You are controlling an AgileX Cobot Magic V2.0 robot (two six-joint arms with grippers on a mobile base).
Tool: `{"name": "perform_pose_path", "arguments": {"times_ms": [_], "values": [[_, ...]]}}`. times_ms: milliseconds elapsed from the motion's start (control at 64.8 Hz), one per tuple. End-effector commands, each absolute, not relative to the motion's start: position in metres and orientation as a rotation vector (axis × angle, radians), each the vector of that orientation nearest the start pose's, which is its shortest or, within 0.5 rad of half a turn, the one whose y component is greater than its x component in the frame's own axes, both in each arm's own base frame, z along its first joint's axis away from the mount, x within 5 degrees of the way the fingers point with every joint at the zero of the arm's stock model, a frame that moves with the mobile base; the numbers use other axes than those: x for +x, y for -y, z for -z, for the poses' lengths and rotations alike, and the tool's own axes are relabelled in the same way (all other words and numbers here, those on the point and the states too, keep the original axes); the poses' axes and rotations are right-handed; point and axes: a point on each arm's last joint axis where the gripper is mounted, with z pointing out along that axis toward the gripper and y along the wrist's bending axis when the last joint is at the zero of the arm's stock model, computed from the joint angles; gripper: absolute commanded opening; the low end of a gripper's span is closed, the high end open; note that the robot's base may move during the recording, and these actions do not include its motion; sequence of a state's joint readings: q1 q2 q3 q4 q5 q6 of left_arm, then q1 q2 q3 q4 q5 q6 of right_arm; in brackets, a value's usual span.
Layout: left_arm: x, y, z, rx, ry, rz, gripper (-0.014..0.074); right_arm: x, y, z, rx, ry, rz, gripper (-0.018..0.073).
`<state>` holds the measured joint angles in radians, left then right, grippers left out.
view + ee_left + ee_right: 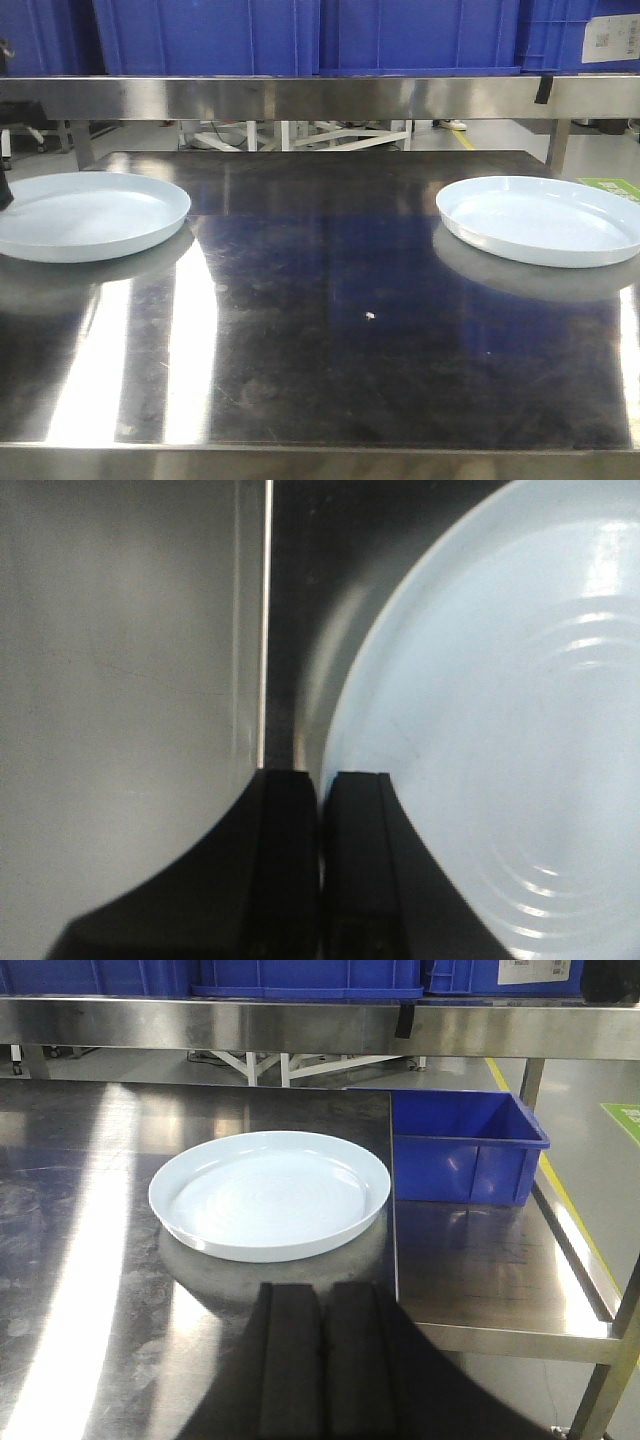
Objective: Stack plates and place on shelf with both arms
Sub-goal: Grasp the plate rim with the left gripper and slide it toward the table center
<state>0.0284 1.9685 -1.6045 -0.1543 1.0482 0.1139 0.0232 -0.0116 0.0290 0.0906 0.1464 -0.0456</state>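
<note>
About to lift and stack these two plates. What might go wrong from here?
1. The left gripper is shut right at the rim of the left plate; whether it actually holds the rim is unclear, so the plate might slip or tilt when lifted.
2. The right plate lies near the right edge of the steel tabletop; the shut right gripper, if it nudges rather than grasps, could shove it off towards the blue crate.

Matte black, flat-fingered gripper (321,776)
</note>
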Motion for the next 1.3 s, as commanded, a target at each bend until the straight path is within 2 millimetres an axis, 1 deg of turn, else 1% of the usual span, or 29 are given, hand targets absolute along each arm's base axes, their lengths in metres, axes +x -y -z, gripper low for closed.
{"name": "perform_pose_path", "arguments": {"times_ms": [0,124,201,293,371,448,509,664,710,803,895,988,1065,1158,1220,1281], "values": [[0.415,0.006,-0.278,0.034,-2.784,0.237,0.0082,0.055,-0.001,-0.199,0.017,-1.546,-0.052,0.0056],[0.417,0.016,-0.301,0.013,-2.744,0.402,0.0082,0.055,-0.001,-0.199,0.017,-1.546,-0.052,0.0056],[0.418,0.027,-0.313,0.016,-2.707,0.507,0.0082,0.055,-0.001,-0.199,0.017,-1.546,-0.052,0.0056],[0.417,0.048,-0.321,0.052,-2.673,0.614,0.0082,0.055,-0.001,-0.199,0.017,-1.546,-0.052,0.0056],[0.416,0.068,-0.323,0.095,-2.654,0.66,0.0082,0.055,-0.001,-0.199,0.017,-1.546,-0.052,0.0056],[0.415,0.09,-0.32,0.158,-2.649,0.666,0.0082,0.055,-0.001,-0.199,0.017,-1.546,-0.052,0.0056],[0.416,0.107,-0.314,0.202,-2.649,0.676,0.0082,0.055,-0.001,-0.199,0.017,-1.546,-0.052,0.0056],[0.417,0.146,-0.29,0.306,-2.688,0.684,0.0082,0.055,-0.001,-0.199,0.017,-1.546,-0.052,0.0056],[0.418,0.153,-0.283,0.329,-2.698,0.667,0.0082,0.055,-0.001,-0.199,0.017,-1.546,-0.052,0.0056],[0.42,0.162,-0.273,0.362,-2.704,0.629,0.0082,0.055,-0.001,-0.199,0.017,-1.546,-0.052,0.0056],[0.419,0.169,-0.27,0.389,-2.698,0.605,0.0086,0.055,-0.001,-0.199,0.017,-1.546,-0.052,0.0056],[0.419,0.171,-0.27,0.394,-2.694,0.602,0.0139,0.055,-0.001,-0.199,0.017,-1.546,-0.052,0.0056],[0.419,0.17,-0.271,0.392,-2.687,0.602,0.0225,0.055,-0.001,-0.199,0.017,-1.546,-0.052,0.0056],[0.416,0.171,-0.278,0.4,-2.672,0.602,0.0286,0.055,-0.001,-0.199,0.017,-1.546,-0.052,0.0056],[0.413,0.171,-0.286,0.407,-2.652,0.595,0.0289,0.055,-0.001,-0.199,0.017,-1.546,-0.052,0.0056],[0.409,0.168,-0.296,0.43,-2.63,0.55,0.0289,0.055,-0.001,-0.199,0.017,-1.546,-0.052,0.0056]]}}
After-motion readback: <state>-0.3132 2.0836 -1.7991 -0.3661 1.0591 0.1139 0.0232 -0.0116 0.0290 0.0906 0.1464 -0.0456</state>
